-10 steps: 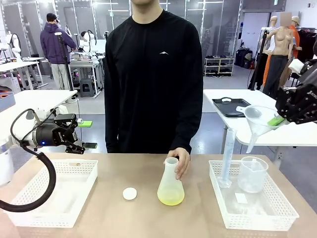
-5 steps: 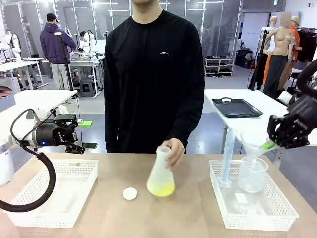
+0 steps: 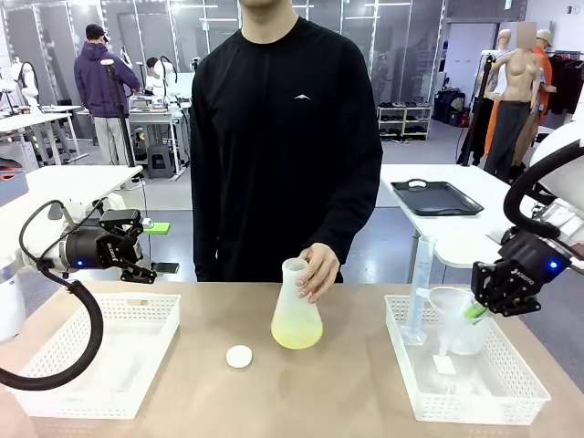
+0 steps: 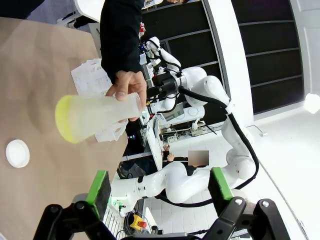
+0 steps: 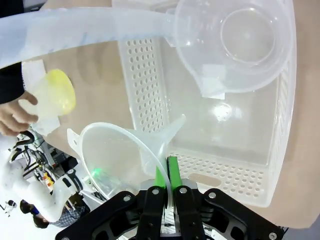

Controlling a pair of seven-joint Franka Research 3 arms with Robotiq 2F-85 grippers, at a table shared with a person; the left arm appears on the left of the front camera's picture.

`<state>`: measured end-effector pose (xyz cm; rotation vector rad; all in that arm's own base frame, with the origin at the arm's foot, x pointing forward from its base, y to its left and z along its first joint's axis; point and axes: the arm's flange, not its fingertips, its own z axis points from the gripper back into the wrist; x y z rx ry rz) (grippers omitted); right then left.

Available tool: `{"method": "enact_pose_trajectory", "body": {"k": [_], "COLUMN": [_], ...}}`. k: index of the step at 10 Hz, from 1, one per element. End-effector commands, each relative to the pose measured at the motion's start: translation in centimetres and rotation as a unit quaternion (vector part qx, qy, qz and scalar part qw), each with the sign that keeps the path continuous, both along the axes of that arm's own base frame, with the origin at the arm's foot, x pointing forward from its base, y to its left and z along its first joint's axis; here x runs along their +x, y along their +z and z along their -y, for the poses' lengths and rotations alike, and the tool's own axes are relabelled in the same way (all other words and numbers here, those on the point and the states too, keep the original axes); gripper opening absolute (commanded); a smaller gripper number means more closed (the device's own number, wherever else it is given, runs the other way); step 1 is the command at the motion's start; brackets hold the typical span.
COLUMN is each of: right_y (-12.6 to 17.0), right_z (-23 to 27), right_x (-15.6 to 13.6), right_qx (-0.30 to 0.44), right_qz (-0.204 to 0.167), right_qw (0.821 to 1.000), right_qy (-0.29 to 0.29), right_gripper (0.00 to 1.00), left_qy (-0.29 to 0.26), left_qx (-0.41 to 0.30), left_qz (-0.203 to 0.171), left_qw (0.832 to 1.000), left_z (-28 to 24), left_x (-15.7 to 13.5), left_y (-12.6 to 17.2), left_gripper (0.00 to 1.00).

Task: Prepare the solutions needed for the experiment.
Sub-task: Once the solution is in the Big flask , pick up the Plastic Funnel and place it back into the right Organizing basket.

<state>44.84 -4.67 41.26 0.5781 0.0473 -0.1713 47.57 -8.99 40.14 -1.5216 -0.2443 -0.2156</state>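
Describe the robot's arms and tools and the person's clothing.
The left arm and right arm are white and rounded, each trailing a thick black cable. The left tool and right tool are black, with two green-padded fingers and a small blue light. The person wears a black long-sleeved top.

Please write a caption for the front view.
Person's hand grips frosted conical flask of yellow-green liquid; right gripper holds translucent funnel above white basket.

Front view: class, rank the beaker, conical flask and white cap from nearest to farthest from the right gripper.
1. Beaker, in the right basket, beside the right gripper.
2. Conical flask, mid-table, neck held by the person's hand.
3. White cap, farther left, on the table.
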Motion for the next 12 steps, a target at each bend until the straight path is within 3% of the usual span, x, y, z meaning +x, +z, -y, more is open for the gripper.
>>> {"method": "enact_pose_trajectory", "body": {"k": [1, 4, 5, 6, 7, 8, 9, 10, 11, 12], "right_y": [-0.5, -2.0, -2.3, -2.2, -2.1, -2.1, -2.1, -2.2, -2.3, -2.5], "right_z": [0.1, 0.4, 0.3, 0.2, 0.2, 0.1, 0.1, 0.1, -0.1, -0.9], "right_x": [1.4, 2.2, 2.1, 2.2, 2.3, 2.3, 2.2, 2.1, 2.0, 2.6], "right_qx": [0.014, 0.030, 0.014, 0.011, 0.012, 0.007, 0.007, 0.006, 0.004, 0.001], "right_qz": [-0.001, -0.058, -0.069, -0.066, -0.063, -0.062, -0.060, -0.060, -0.060, -0.071], "right_qw": [1.000, 0.998, 0.997, 0.997, 0.997, 0.997, 0.998, 0.997, 0.997, 0.997], "right_qy": [-0.005, -0.027, -0.019, -0.028, -0.032, -0.034, -0.036, -0.038, -0.038, 0.006], "right_gripper": [0.00, 0.00, 0.23, 0.23, 0.43, 0.26, 0.62, 0.47, 0.82, 0.64], "left_qy": [0.000, 0.000, 0.000, 0.000, 0.000, 0.000, 0.000, 0.000, 0.000, 0.000], "left_qx": [0.000, 0.000, 0.000, 0.000, 0.000, 0.000, 0.000, 0.000, 0.000, 0.000], "left_qz": [-0.001, -0.001, -0.001, -0.001, -0.001, -0.001, -0.001, -0.001, -0.001, -0.001], "left_qw": [1.000, 1.000, 1.000, 1.000, 1.000, 1.000, 1.000, 1.000, 1.000, 1.000], "left_z": [0.1, 0.1, 0.1, 0.1, 0.1, 0.1, 0.1, 0.1, 0.1, 0.1], "left_x": [0.1, 0.1, 0.1, 0.1, 0.1, 0.1, 0.1, 0.1, 0.1, 0.1], "left_y": [0.1, 0.1, 0.1, 0.1, 0.1, 0.1, 0.1, 0.1, 0.1, 0.1], "left_gripper": [1.00, 1.00, 1.00, 1.00, 1.00, 1.00, 1.00, 1.00, 1.00, 1.00]}}
